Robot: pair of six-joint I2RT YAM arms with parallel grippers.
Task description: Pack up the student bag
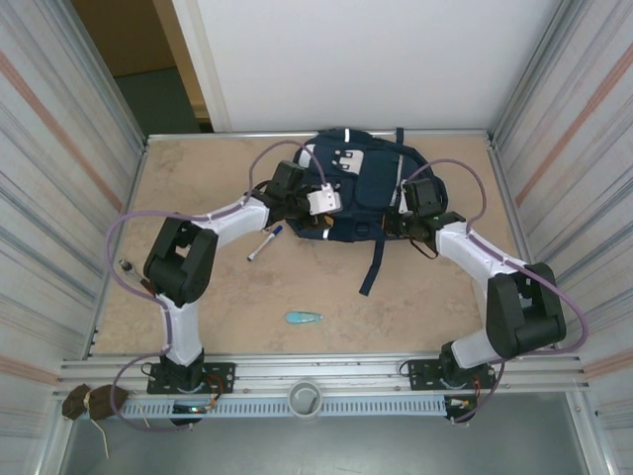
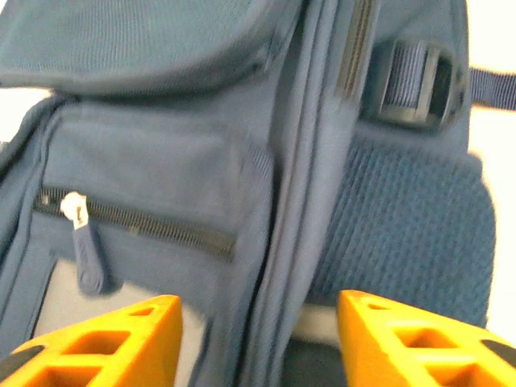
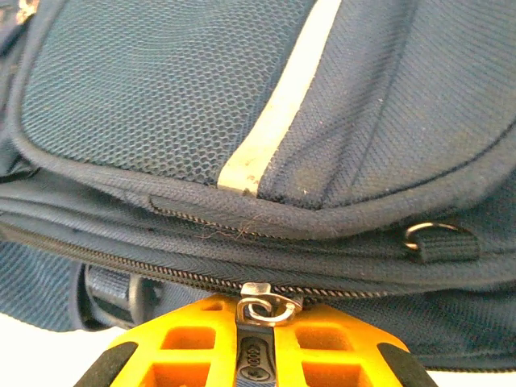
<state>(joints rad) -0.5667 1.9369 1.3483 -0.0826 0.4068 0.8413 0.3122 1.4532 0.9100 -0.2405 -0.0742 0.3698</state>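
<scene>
So the student bag [image 1: 368,193] sits upper centre of the top view. The left gripper [image 2: 258,343] is spread apart at its front pocket [image 2: 145,201] and the right gripper [image 3: 256,329] is pinching a zipper pull [image 3: 267,307].

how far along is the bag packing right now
Done: nothing visibly packed; the inside of the student bag is hidden. In hand: the right fingers are shut on a zip pull, while the left fingers stand open at its front. Left: the pen and teal object lie on the table, likely to go in.
</scene>
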